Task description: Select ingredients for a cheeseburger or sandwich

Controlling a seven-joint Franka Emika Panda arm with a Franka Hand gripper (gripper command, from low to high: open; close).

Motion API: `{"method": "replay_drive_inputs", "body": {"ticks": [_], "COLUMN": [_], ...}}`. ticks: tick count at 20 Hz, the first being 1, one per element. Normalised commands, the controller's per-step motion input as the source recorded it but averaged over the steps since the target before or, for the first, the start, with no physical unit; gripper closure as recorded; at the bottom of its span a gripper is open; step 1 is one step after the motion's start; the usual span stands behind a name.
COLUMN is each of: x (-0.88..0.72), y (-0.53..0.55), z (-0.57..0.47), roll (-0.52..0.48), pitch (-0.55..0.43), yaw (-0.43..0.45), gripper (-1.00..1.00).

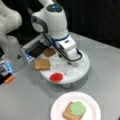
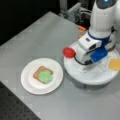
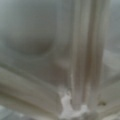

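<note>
Lettuce [image 2: 45, 76] lies on one bread slice [image 1: 68, 114] on the white plate [image 2: 27, 80]; the tool [image 1: 70, 62] is low over the round tray [image 1: 83, 68], its state cannot be told.

Even overhead light, dark backdrop; front views soft, wrist view blurred

Claw [image 2: 86, 63] down on white tray [image 2: 92, 75]; lettuce [image 2: 45, 76] atop bread slice [image 2: 38, 71] on plate [image 2: 27, 82].
</note>
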Motion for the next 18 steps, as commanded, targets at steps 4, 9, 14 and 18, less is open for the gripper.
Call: {"method": "replay_drive_inputs", "body": {"ticks": [4,9,14,18], "x": [0.03,-0.07,-0.18,-0.05], "y": [0.27,0.33,0.27,-0.03], "z": [0.17,0.33,0.50,0.23], "roll": [0.051,0.030,-0.044,-0.038], "pitch": [0.096,0.120,0.113,0.093], "yaw": [0.021,-0.102,-0.236,-0.204], "gripper": [-1.00,-1.00,-1.00,-1.00]}}
